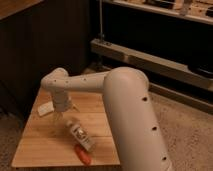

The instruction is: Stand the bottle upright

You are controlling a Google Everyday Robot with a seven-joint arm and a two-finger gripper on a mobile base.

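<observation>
The bottle [80,134] is pale with a dark-and-orange label. It lies on its side on the wooden table [45,145], neck pointing to the back left. My gripper [64,114] hangs from the white wrist just above and behind the bottle's neck end. Its fingers are spread and hold nothing. The big white arm [130,110] reaches in from the right and covers the table's right part.
A flat orange-red object [83,155] lies near the table's front edge, just in front of the bottle. A small white object [45,108] sits at the table's left edge. Dark wall panels and a metal shelf rail [150,62] stand behind.
</observation>
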